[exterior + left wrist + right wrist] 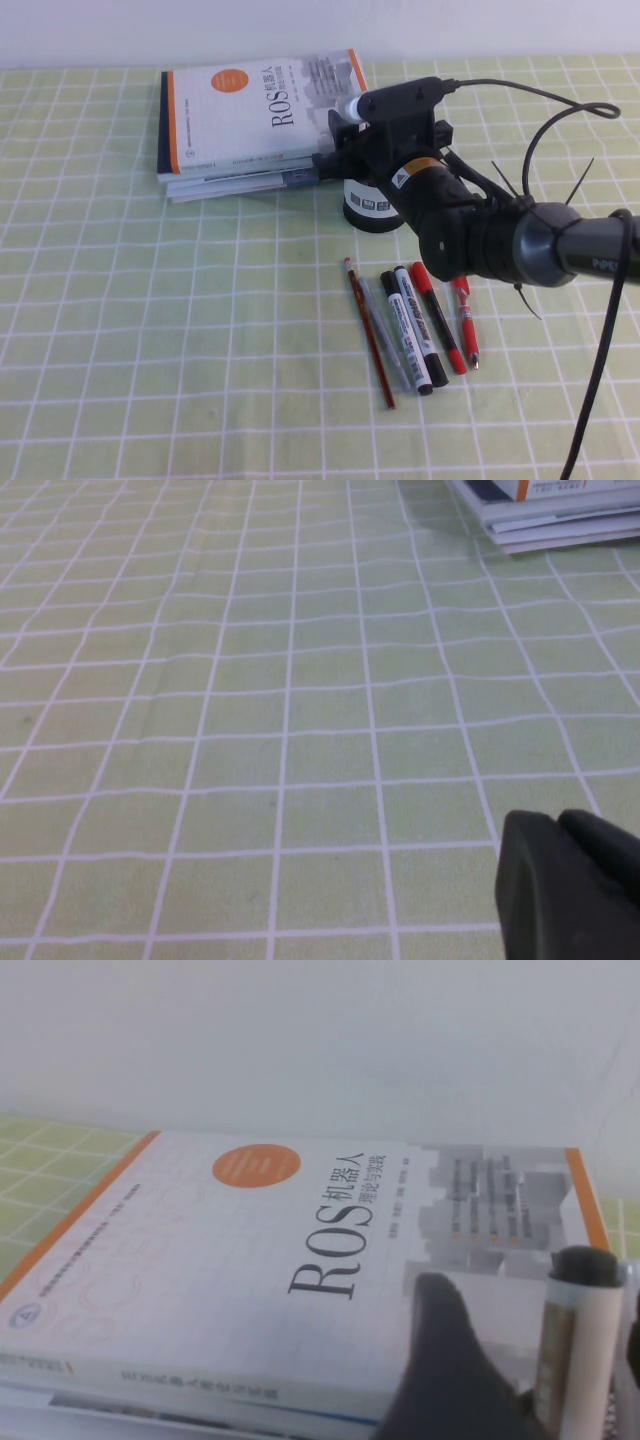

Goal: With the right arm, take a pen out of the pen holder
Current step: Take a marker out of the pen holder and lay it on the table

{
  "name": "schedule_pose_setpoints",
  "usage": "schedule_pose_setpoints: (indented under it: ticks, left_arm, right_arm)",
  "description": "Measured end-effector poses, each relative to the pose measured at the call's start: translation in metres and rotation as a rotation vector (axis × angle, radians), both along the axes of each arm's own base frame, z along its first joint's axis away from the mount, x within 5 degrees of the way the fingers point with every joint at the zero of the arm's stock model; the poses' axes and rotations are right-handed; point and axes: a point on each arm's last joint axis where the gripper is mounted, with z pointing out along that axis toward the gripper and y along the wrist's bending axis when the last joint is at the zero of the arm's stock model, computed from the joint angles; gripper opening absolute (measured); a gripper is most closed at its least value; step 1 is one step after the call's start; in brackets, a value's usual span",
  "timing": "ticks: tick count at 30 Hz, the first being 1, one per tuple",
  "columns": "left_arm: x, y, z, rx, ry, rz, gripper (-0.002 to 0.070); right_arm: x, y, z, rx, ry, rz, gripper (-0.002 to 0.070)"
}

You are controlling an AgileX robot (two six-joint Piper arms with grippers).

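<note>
While your left gripper (572, 885) sits low over bare cloth (300, 730), your right gripper (336, 161) hangs wide open and empty above the pen holder (365, 212), right of the book (250, 105); an upright pen (570, 1360) stands just beside one finger (445, 1360).

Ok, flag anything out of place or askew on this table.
Six pens lie loose on the tablecloth, fanned unevenly, near the pen holder. The book stack is splayed. Right gripper hangs open over the holder; left gripper over bare cloth. Nothing spilled.

Green/white checked cloth (120, 330), orange-edged white book (240, 110), red & blk pens (410, 320).
</note>
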Motion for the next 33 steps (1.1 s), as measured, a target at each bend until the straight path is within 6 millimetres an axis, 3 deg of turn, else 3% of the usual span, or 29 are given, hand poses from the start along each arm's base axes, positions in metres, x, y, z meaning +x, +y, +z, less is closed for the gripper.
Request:
schedule_pose_setpoints:
  ticks: [19, 25, 33]
  left_arm:
    - [0.0, 0.0, 0.0, 0.0, 0.0, 0.0, -0.0006]
    - [0.0, 0.0, 0.0, 0.0, 0.0, 0.0, -0.0006]
    - [0.0, 0.0, 0.0, 0.0, 0.0, 0.0, -0.0006]
  right_arm:
    - [0.023, 0.007, -0.013, -0.051, 0.035, 0.004, 0.0323]
    - [0.027, 0.001, -0.015, -0.052, 0.051, -0.015, 0.0321]
    - [0.03, -0.003, -0.016, -0.052, 0.052, -0.024, 0.0255]
